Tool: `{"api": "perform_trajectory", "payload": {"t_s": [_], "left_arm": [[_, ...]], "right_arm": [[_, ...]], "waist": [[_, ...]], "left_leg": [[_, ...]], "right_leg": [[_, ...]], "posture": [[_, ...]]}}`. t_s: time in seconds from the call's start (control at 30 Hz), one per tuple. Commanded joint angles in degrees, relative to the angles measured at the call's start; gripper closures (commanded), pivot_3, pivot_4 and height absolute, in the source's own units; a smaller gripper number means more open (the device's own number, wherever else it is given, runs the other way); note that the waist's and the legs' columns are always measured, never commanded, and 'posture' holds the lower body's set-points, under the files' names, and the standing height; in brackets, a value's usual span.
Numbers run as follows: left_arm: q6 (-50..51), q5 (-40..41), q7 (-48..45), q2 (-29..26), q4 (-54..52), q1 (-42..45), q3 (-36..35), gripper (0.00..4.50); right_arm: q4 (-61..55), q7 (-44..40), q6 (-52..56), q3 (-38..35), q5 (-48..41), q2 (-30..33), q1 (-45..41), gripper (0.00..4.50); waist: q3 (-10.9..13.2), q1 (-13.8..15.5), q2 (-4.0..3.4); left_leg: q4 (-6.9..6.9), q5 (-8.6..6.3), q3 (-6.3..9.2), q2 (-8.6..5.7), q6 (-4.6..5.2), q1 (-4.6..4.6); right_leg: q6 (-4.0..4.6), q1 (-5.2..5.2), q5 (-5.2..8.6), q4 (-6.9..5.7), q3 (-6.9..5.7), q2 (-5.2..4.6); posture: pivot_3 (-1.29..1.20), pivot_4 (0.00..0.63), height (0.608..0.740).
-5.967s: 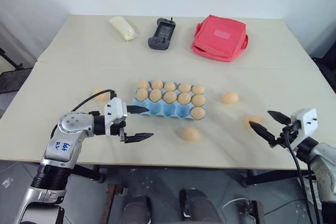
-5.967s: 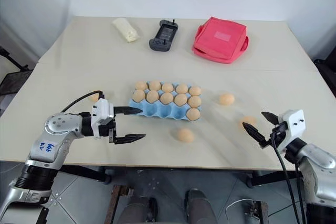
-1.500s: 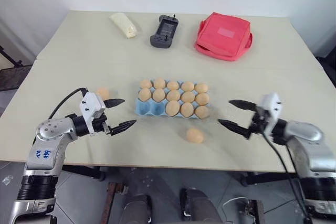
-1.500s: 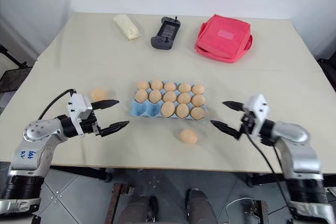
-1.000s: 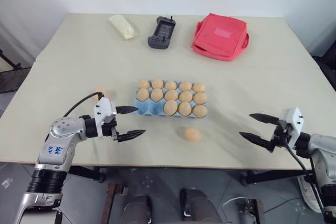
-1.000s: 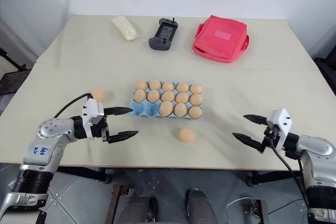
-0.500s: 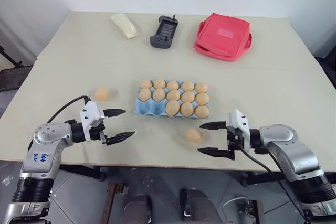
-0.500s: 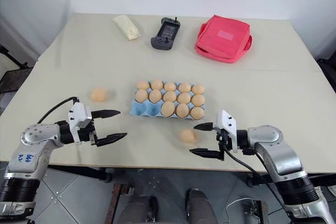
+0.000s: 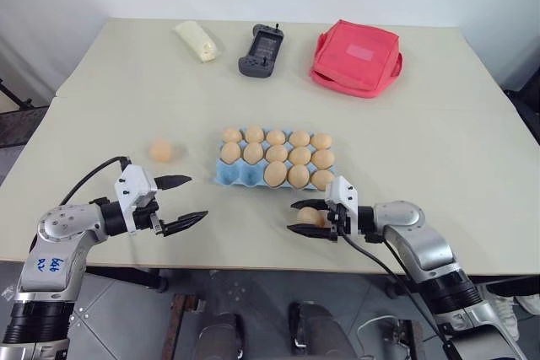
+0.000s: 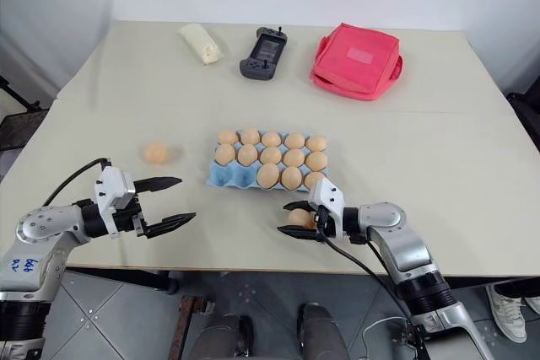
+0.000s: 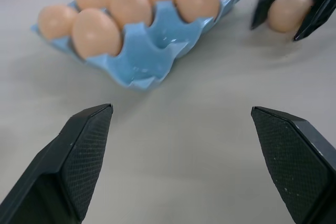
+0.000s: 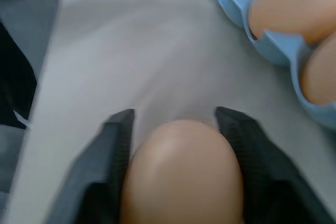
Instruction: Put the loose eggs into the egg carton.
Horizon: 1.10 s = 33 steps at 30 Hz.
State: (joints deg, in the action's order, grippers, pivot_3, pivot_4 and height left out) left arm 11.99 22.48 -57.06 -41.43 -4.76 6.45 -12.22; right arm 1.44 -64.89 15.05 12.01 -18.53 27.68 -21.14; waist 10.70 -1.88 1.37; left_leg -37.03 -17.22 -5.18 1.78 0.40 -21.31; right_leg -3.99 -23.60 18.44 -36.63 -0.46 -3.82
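Bare counter right of carton and across the near strip between left gripper and right gripper. Two front-left carton cups open from above; other cups filled. One egg between right jaws just before carton's front edge, blocking that approach. Another egg lying apart, left of carton, bare counter around it. Far edge lined with pouch, controller, pale packet.

Blue egg carton (two cups empty); two tan loose eggs outside.
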Motion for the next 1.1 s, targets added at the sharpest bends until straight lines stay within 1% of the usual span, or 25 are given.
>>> {"api": "perform_trajectory", "payload": {"t_s": [0.03,0.13,0.2,0.27,0.47,0.57,0.63,0.73,0.77,0.9,1.0,1.1], "left_arm": [[0.0,1.2,1.0,-0.5,-3.1,-1.0,-2.1,0.0],[1.1,1.9,2.4,0.1,-4.1,-1.7,-2.7,0.0],[2.6,3.2,3.7,0.5,-4.9,-1.9,-3.7,0.0],[3.4,4.0,4.6,0.6,-5.2,-2.1,-4.6,0.0],[5.6,5.4,6.4,1.1,-6.1,-3.1,-5.7,0.0],[6.9,6.1,7.0,1.3,-6.9,-3.4,-5.5,0.0],[7.2,6.2,7.2,1.3,-7.2,-3.6,-5.6,0.0],[7.1,6.2,7.7,1.5,-7.2,-4.4,-6.2,0.0],[7.0,6.3,7.9,1.6,-7.2,-4.6,-6.5,0.0],[6.9,6.8,9.2,2.1,-6.0,-4.6,-8.3,0.0],[6.5,6.4,9.0,1.8,-4.8,-5.3,-9.4,0.0],[4.6,4.9,8.9,1.4,-2.7,-6.1,-10.8,0.0]], "right_arm": [[-3.5,-2.2,1.3,-1.4,-3.5,-0.1,-2.5,2.58],[-5.0,-1.8,3.0,-1.1,-5.2,-1.8,-5.5,2.58],[-3.4,1.5,4.6,-0.2,-3.3,-3.8,-9.8,2.58],[0.1,3.2,4.9,0.5,-1.9,-6.3,-15.0,2.58],[15.9,5.9,-2.1,3.5,4.8,-14.2,-26.2,2.58],[21.7,6.6,-4.3,4.1,6.7,-17.6,-28.7,2.58],[23.6,6.8,-5.2,4.1,7.7,-18.9,-29.3,2.58],[23.3,6.9,-4.7,4.1,7.6,-20.7,-29.4,1.75],[22.6,6.9,-4.5,3.8,7.4,-20.9,-29.2,1.38],[15.6,4.7,-2.2,1.6,5.1,-17.5,-26.6,0.03],[10.5,2.1,-1.9,0.0,3.2,-13.3,-23.0,0.01],[7.5,-1.2,-4.5,-3.1,1.6,-7.1,-17.5,0.01]], "waist": [[0.0,0.0,0.0],[0.0,0.0,0.0],[0.0,-0.2,0.0],[0.0,-0.8,0.0],[0.0,-1.4,0.0],[0.0,-1.5,0.0],[0.0,-1.5,-0.01],[0.0,-1.5,0.0],[0.0,-1.5,0.0],[0.0,-1.4,-0.01],[0.0,-1.2,-0.01],[0.0,-1.0,0.0]], "left_leg": [[-0.01,0.0,0.0,0.0,0.0,0.0],[-0.02,0.01,0.01,0.0,0.01,0.01],[-0.01,0.01,0.02,0.0,0.0,0.03],[-0.02,0.02,0.02,0.0,-0.01,0.01],[-0.01,0.01,0.02,-0.01,-0.05,0.0],[0.01,-0.02,0.01,-0.02,-0.07,-0.02],[0.0,-0.04,-0.01,-0.02,-0.12,-0.09],[-0.01,-0.07,-0.03,-0.03,-0.2,-0.13],[-0.02,-0.09,-0.03,-0.03,-0.21,-0.15],[-0.02,-0.15,-0.04,-0.05,-0.22,-0.21],[-0.03,-0.22,0.01,-0.05,-0.19,-0.24],[-0.03,-0.31,0.02,-0.06,-0.13,-0.24]], "right_leg": [[0.0,0.01,0.0,-0.01,0.0,0.0],[0.0,0.0,0.0,-0.05,0.0,-0.02],[0.02,-0.01,0.0,-0.09,-0.01,-0.02],[0.02,-0.06,0.01,-0.16,0.0,-0.02],[0.03,-0.09,0.0,-0.22,-0.27,-0.12],[0.03,-0.12,0.0,-0.24,-0.6,-0.28],[0.02,-0.17,0.0,-0.27,-0.73,-0.32],[-0.01,-0.17,-0.02,-0.36,-0.86,-0.37],[-0.02,-0.16,-0.02,-0.35,-0.94,-0.4],[-0.02,-0.17,-0.02,-0.33,-1.29,-0.55],[-0.03,-0.14,-0.02,-0.28,-1.69,-0.69],[-0.02,-0.06,-0.02,-0.17,-2.04,-0.81]], "posture": [[0.0,0.15,0.74],[0.0,0.15,0.74],[0.0,0.15,0.74],[0.0,0.15,0.74],[0.0,0.15,0.74],[0.0,0.15,0.74],[0.0,0.15,0.74],[0.0,0.15,0.74],[0.0,0.15,0.74],[0.0,0.15,0.74],[0.0,0.15,0.74],[0.0,0.15,0.74]]}}
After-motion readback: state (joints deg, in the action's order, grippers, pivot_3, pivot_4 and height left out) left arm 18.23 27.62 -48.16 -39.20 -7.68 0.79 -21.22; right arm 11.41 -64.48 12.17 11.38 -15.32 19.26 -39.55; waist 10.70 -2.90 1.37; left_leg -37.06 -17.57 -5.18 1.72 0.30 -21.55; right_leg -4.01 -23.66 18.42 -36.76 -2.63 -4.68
